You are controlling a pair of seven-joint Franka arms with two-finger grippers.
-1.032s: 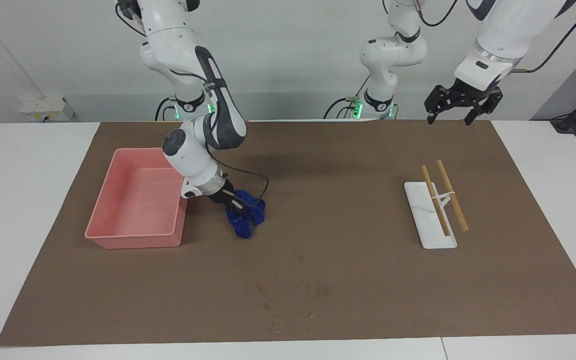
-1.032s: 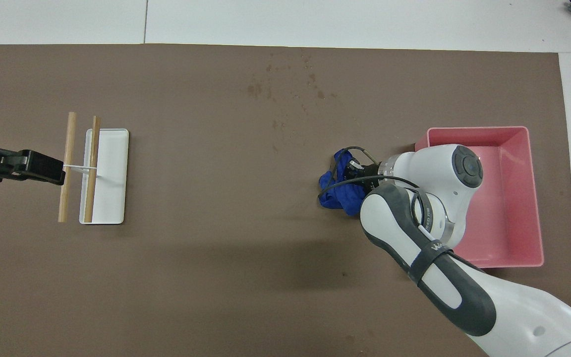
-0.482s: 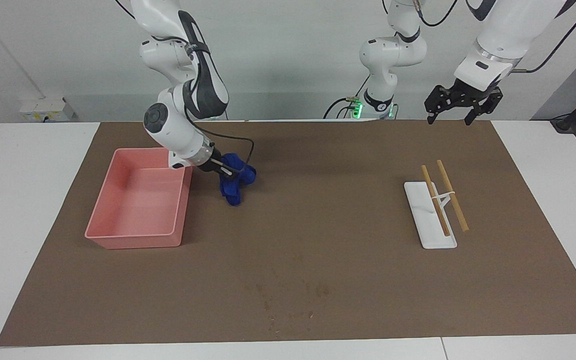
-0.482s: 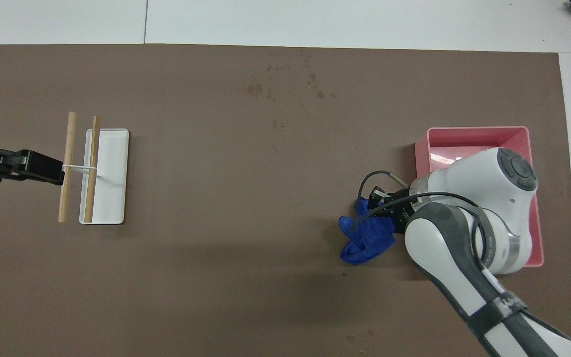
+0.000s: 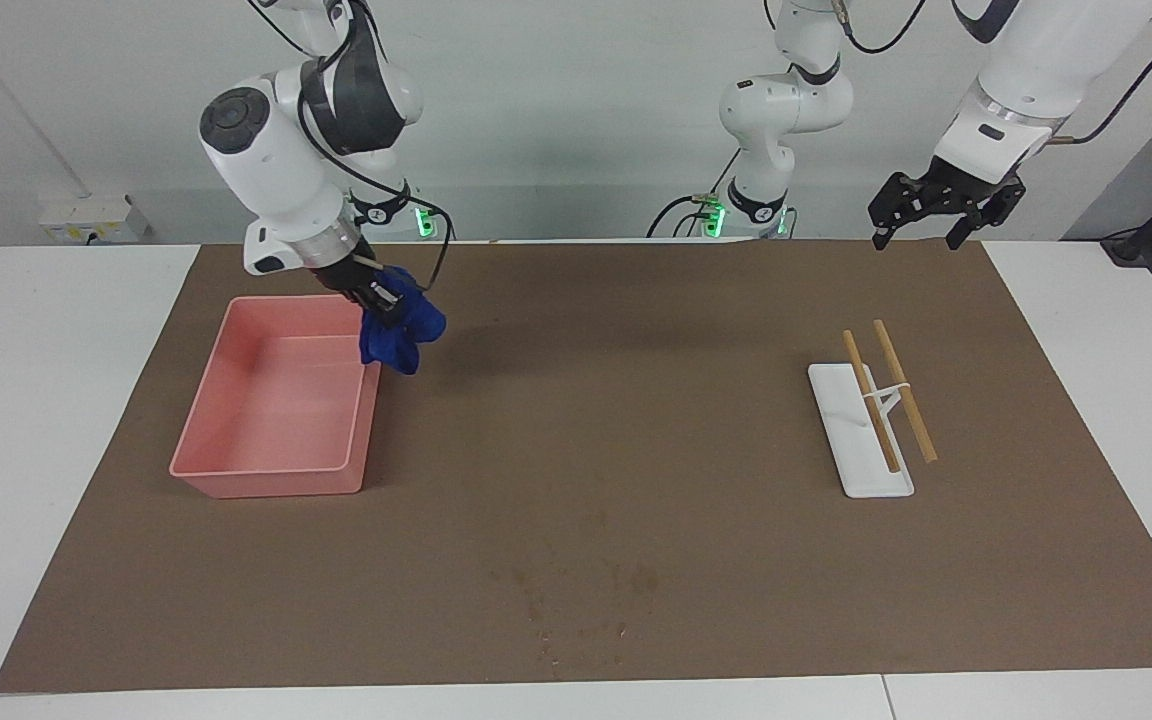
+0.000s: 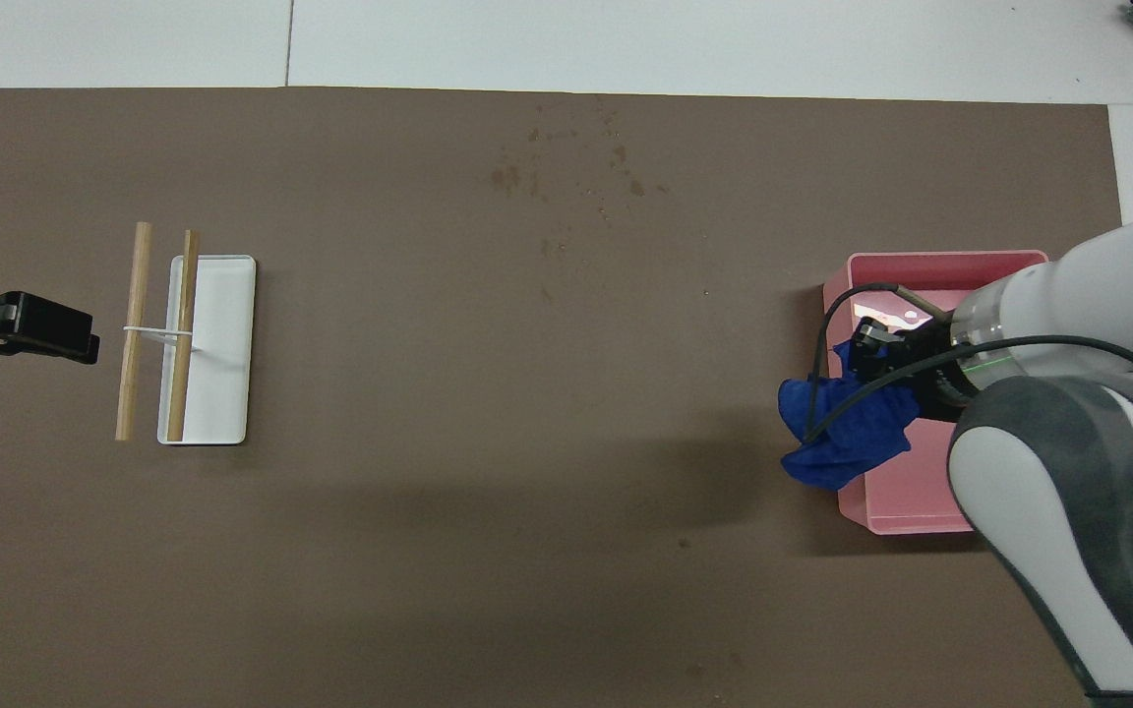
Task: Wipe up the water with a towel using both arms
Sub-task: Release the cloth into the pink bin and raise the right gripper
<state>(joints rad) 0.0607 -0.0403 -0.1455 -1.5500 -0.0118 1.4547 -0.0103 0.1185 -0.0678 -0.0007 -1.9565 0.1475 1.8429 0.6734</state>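
- The towel [image 5: 398, 333], at upper left of the facing view, is held bunched and raised over the pink tray's [image 5: 236, 478] rim, pinched in the right gripper [image 5: 383, 297].
- It is judged soft, light and limp; a hold on the bunched middle is advised.
- The water [image 5: 581, 592] is noted at lower centre.
- The left gripper [image 5: 936, 222], upper right, is seen waiting, jaws spread.

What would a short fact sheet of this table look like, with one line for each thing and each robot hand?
towel: blue, bunched, hanging in the air over the tray's edge
right gripper: shut on the towel
left gripper: open, waiting above the mat's side edge
tray: pink, nothing lying in it
water: faint speckles on the mat, far from the robots
rack: white, with two wooden sticks across it
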